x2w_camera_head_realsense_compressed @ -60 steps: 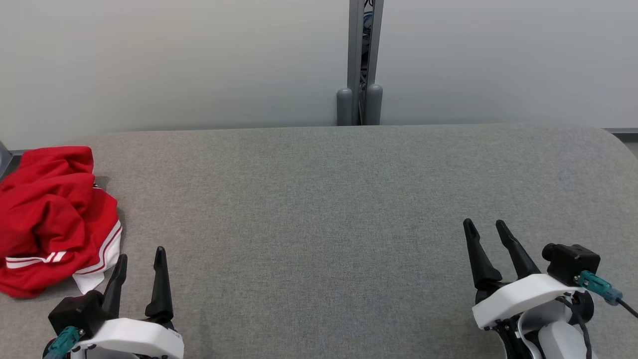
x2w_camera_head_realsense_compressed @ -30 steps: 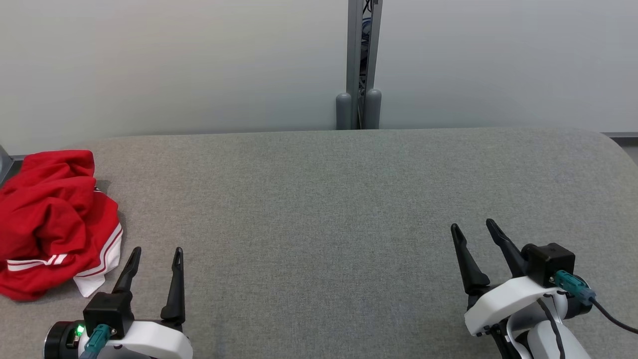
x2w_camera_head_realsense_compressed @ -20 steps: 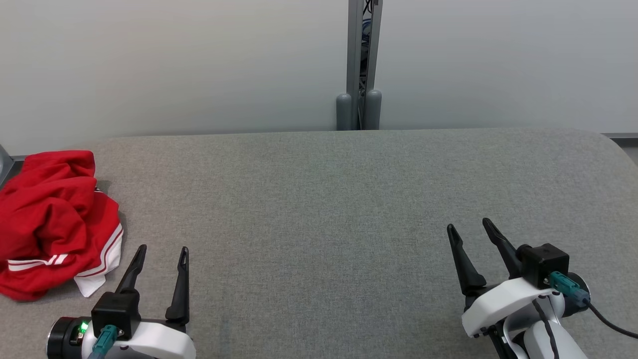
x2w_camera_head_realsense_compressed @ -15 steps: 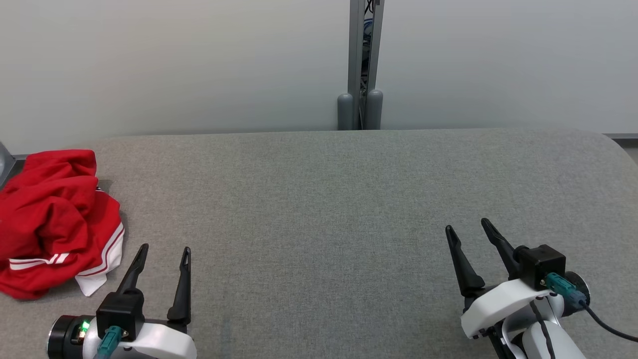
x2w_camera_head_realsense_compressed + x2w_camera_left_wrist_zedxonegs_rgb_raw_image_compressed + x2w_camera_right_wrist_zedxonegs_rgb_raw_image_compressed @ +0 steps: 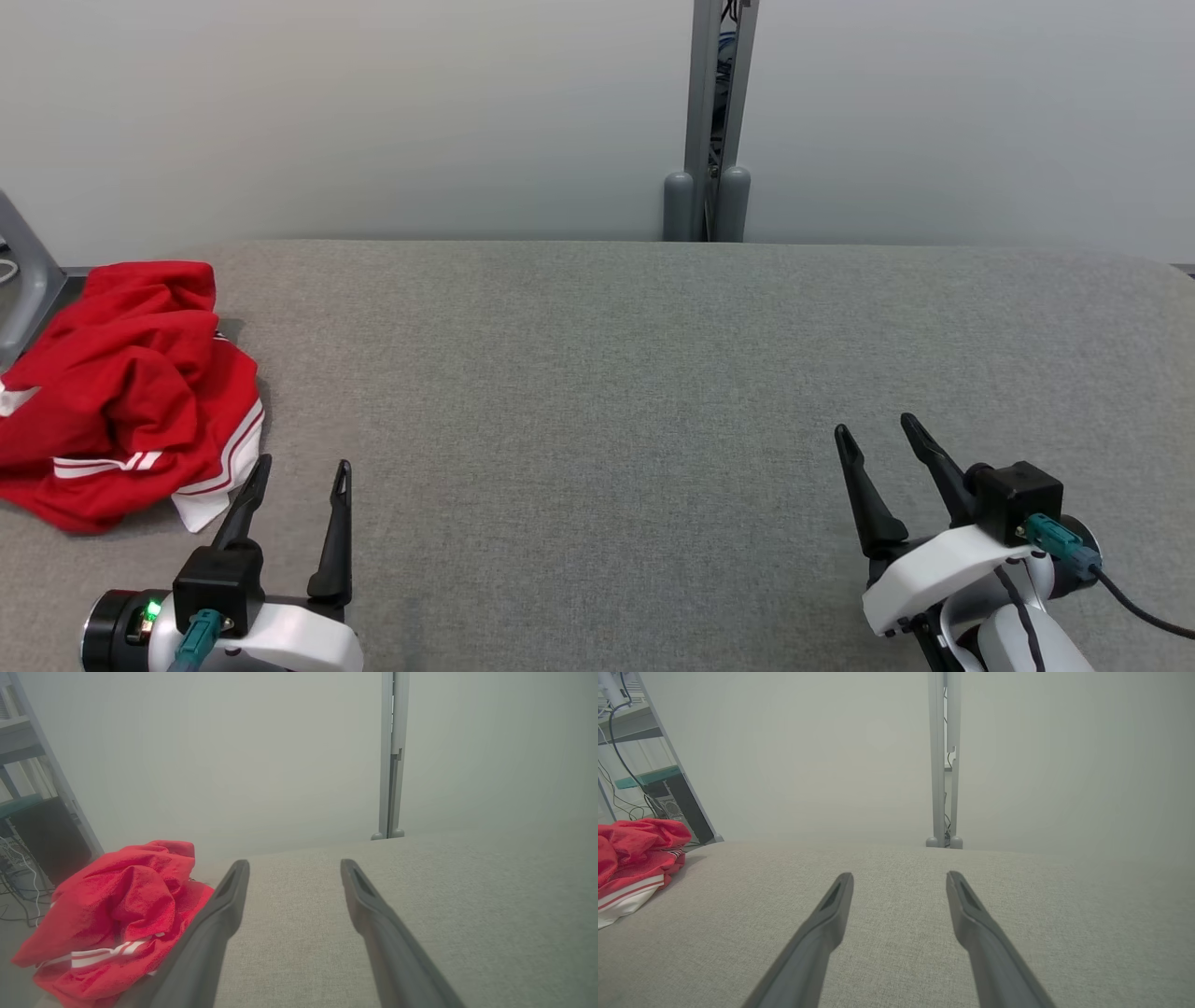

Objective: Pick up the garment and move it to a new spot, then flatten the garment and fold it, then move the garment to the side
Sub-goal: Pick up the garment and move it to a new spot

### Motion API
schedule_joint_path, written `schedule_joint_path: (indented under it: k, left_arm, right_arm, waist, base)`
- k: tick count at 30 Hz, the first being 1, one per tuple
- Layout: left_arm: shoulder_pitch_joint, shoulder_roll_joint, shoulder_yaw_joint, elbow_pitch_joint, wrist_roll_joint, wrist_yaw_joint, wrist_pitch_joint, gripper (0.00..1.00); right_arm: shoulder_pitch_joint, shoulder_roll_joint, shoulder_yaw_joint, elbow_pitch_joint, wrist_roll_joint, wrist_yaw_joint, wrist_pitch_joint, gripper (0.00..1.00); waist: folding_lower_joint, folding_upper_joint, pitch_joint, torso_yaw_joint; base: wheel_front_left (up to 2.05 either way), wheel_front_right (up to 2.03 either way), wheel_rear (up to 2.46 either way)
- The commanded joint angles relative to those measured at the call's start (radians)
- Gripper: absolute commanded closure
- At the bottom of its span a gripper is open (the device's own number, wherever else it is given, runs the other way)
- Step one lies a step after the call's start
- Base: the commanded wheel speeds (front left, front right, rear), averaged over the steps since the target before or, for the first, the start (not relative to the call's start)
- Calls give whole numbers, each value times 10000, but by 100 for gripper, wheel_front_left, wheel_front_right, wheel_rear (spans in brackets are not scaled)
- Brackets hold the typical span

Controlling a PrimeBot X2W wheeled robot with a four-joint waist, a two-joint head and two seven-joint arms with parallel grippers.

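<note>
Garment: red, with white stripes and a white edge. Bunched up in a soft heap, not flat and not folded. Lies at the far left end of the gray table, closer to the back edge than to the front. Not held by either gripper.

Left gripper: wide open, with only air between the two long dark fingers. Sits low at the front left of the table, fingers pointing away toward the pale wall. Just to the right of the garment's white edge, very close; touching it or not, cannot tell. Seen from the left wrist, red heap off to the left past the left finger, gray table top in the gap.

Right gripper: wide open as well, gripping nothing. Sits low at the front right of the table, fingers tipped a little to the left. Well apart from the garment, with most of the table in between. Seen from the right wrist, garment small at the far left edge, fingers spread over the gray top.

Behind the table: plain wall and a thin metal post, standing upright near the middle, with two round gray feet at the bottom. Past the garment, a slanted gray shelf leg and a dark box.
</note>
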Motion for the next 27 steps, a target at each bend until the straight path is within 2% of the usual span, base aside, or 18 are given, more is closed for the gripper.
schedule_joint_path:
  k: [1,27]
  left_arm:
    - [-44,92,29,-31,-69,67,14,0]
    - [140,249,103,-16,-407,347,31,0]
  right_arm:
    - [-47,-73,-1,39,86,18,-91,0]
    - [12,-69,518,333,580,15,-194,0]
  waist:
    - [0,0,7,153]
    - [0,0,-108,2394]
  base:
    - [0,0,0]
    - [0,0,0]
